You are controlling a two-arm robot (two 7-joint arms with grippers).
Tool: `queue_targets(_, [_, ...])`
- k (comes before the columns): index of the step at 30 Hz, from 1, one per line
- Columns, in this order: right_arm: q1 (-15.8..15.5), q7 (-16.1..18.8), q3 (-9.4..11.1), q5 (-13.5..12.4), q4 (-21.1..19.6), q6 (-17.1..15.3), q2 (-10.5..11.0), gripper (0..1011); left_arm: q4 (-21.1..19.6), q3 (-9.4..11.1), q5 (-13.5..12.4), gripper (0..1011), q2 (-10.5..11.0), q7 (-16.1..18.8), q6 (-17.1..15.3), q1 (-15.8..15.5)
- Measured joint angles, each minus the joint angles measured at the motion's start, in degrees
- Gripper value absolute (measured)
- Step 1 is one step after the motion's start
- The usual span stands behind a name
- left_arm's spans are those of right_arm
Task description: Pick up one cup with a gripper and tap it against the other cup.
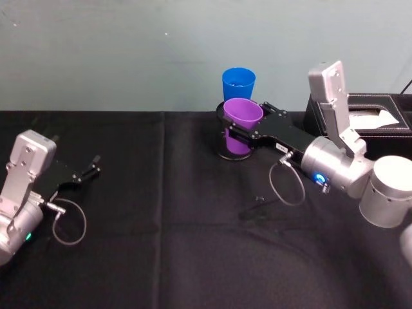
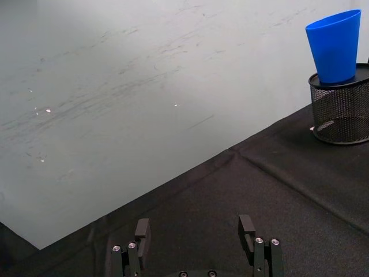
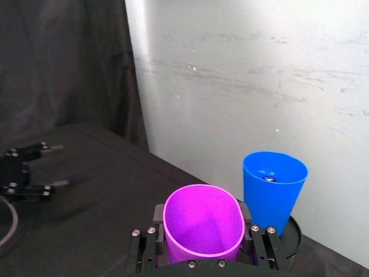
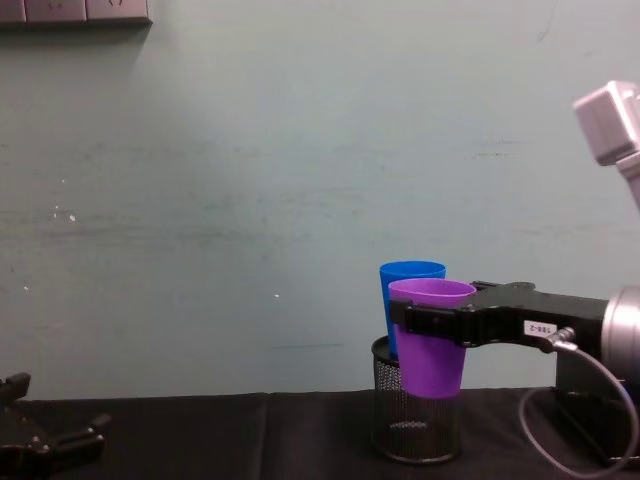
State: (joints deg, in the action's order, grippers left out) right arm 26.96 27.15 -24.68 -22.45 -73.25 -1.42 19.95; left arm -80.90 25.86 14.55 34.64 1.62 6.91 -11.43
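Purple cup (image 1: 242, 119) is hanging clear of the surface (image 1: 161, 225), with the right gripper (image 1: 246, 125) pinching it around the wall just under the rim. The blue cup (image 1: 238, 82) is standing on a black mesh holder (image 4: 415, 425) at the purple cup's 12 o'clock in the head view, just beside it; whether the two are touching cannot be told. On this evidence the pick-up is looking complete, and the tap is either happening or about to come. The left gripper (image 2: 193, 228), fingers spread, is sitting idle at the surface's 9 to 10 o'clock.
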Motion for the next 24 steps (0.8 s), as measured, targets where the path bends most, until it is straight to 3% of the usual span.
queue_targets(9, [5.4,1.0,-0.7,1.8,8.1,1.3,-2.8,729,0.0,0.0,0.0,1000,0.0,0.0,0.0,0.0])
queue_targets(24, [10.5,2.1,0.1,2.3,15.5,2.8,-5.7,729,0.0,0.0,0.0,1000,0.0,0.0,0.0,0.0])
